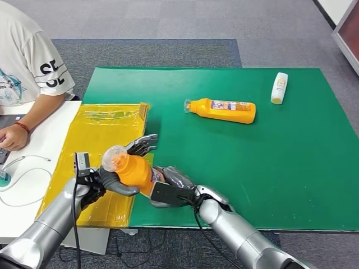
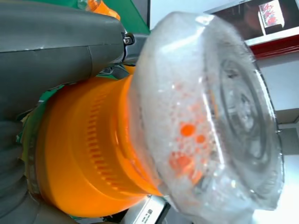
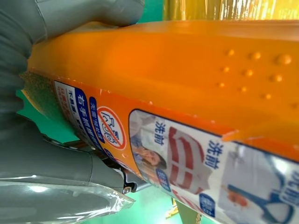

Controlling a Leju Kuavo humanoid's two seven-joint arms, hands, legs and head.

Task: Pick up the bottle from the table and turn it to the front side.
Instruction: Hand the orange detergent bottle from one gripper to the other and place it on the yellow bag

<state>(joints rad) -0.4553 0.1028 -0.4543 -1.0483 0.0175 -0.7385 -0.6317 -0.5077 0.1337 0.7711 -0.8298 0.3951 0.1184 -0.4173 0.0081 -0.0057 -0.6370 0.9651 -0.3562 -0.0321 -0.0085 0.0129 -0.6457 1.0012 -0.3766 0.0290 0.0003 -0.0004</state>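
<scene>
White desk [image 1: 46,140] at far left with a person's hand [image 1: 13,137] resting on it, cable lying nearby; yellow plastic sheet [image 1: 97,129] next, overlapping the left edge of the green mat [image 1: 262,168]; left hand [image 1: 114,168] comes in over the yellow sheet, thumb wrapped under the neck end of the orange bottle [image 1: 133,171], darker fingers [image 1: 142,145] reaching past behind it; left wrist view has the bottle's clear cap [image 2: 208,116] close up with thumb pressed along the orange shoulder; bottle is off the table, held roughly level between both hands over the seam of sheet and mat, cap pointing left; right hand [image 1: 171,188] grips the base end, fingers closed around the body; right wrist view has the printed label [image 3: 169,154] on one face and a plain orange face with raised dots beside it, thumb clamped across the end.

Progress: pick-up looks done, bottle lifted and in a two-hand hold; turning appears underway or just about to start, label seems not yet squarely facing front from the head view; left to do is finish the rotation and likely set it down.

Further right, second orange bottle [image 1: 222,110] lies flat on the mat, untouched; small white bottle [image 1: 279,88] near the far right corner, well apart.
</scene>
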